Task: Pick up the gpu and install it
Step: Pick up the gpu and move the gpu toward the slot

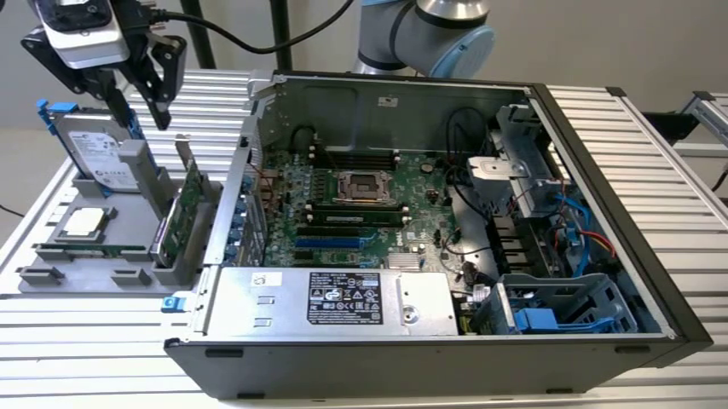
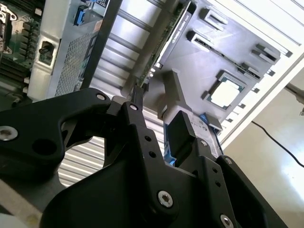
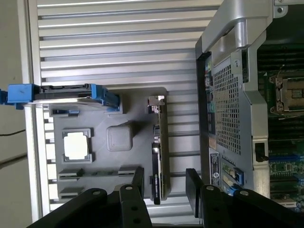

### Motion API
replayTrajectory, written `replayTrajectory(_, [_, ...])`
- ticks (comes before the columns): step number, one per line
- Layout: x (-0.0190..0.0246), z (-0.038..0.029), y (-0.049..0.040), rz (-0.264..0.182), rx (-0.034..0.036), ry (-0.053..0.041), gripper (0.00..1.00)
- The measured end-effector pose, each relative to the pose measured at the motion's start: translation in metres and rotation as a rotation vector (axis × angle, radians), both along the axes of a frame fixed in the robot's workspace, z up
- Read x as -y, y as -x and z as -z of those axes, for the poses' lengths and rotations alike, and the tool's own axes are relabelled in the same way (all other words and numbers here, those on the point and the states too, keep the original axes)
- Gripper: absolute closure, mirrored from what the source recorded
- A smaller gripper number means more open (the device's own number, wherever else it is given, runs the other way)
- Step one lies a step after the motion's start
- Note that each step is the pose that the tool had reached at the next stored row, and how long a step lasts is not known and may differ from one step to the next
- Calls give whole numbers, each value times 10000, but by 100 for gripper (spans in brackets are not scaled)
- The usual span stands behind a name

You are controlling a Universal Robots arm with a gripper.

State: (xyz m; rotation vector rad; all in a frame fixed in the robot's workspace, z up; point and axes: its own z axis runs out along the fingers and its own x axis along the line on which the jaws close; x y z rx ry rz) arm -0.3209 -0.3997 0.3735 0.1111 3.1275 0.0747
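Gpu (image 1: 173, 226) stood on edge in a slot of the grey holder tray (image 1: 68, 281) in the exterior view, on the side of the tray nearest the open computer case (image 1: 592, 196), with its silver bracket pointing up. The gripper (image 1: 146, 119) hung above the tray, over the gpu and the hard drive (image 1: 102, 158) with blue rails, its claw spread apart and holding nothing. In the second wrist view, the gripper (image 2: 159, 118) was clear of the gpu (image 2: 173, 33), whose thin edge ran along the side of the tray nearest the computer case. In the first wrist view, the gpu (image 3: 159, 152) lay between the two black fingers (image 3: 137, 178) of the gripper (image 3: 165, 184), which touched nothing. The hard drive (image 3: 61, 92) sat well apart from it at the tray's (image 3: 102, 161) far end.
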Motion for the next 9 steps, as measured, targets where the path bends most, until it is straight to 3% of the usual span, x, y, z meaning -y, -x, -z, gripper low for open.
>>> replayTrajectory(9, [0, 29, 0, 0, -1, 0, 0])
